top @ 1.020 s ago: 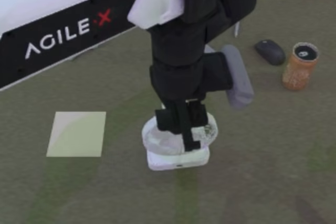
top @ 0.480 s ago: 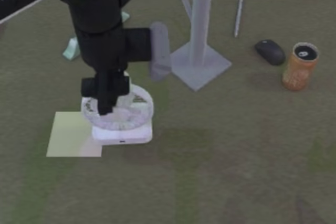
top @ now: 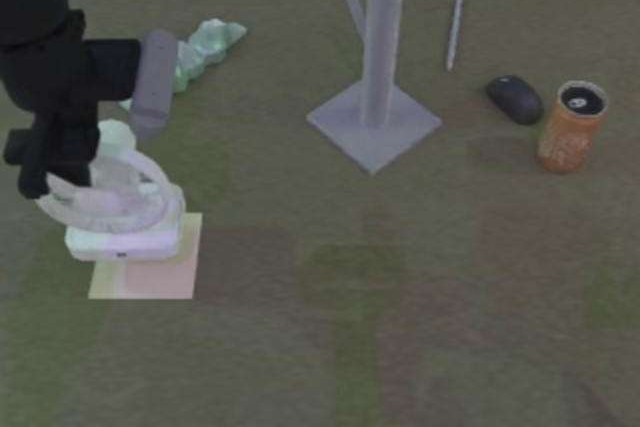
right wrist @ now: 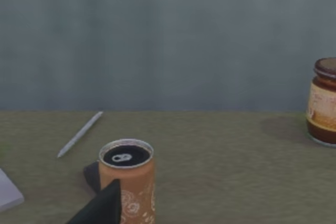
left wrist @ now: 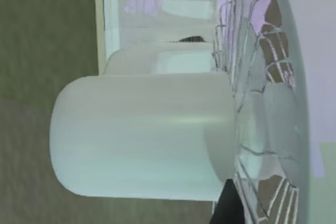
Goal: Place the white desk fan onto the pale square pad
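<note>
Light is soft and even, neither bright nor dim. Faint shadows lie beside the can (top: 570,125) and mouse (top: 515,98) at upper right. The fan (left wrist: 157,129) looms close and hazy.

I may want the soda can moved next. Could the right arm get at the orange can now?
Probably yes: the orange can stands open-topped just before the right gripper, only a black computer mouse beside it.

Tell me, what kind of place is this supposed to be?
Most likely a rendered test tabletop for robot arms, not a real room. An olive table holds unrelated odds and ends: a white desk fan, an orange drink can, a black computer mouse and a grey pole on a square plate.
</note>
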### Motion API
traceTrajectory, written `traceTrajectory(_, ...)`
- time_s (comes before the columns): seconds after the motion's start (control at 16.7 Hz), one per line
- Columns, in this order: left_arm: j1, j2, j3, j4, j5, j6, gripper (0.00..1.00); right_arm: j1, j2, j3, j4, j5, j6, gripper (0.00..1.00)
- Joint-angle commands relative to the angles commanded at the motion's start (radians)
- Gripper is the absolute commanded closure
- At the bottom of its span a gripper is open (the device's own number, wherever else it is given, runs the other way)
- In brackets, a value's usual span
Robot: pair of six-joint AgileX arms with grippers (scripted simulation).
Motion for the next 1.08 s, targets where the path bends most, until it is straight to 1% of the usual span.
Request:
traceTrajectory(0.3,-0.004,0.005,-0.001,0.003,-0.001,0.001,1.0,0.0,0.0,0.0,0.0,0.0,0.0,0.0)
traceTrajectory(0.66,0.002,0.013,-0.118,0.131,0.0,0.002,1.0,0.0,0.0,0.0,0.0,0.0,0.0,0.0)
traceTrajectory(0.9,0.002,0.013,-0.121,0.135,0.0,0.002,1.0,0.0,0.0,0.0,0.0,0.0,0.0,0.0)
traceTrajectory(1.08,0.002,0.013,-0.121,0.135,0.0,0.002,0.77,0.0,0.0,0.0,0.0,0.0,0.0,0.0)
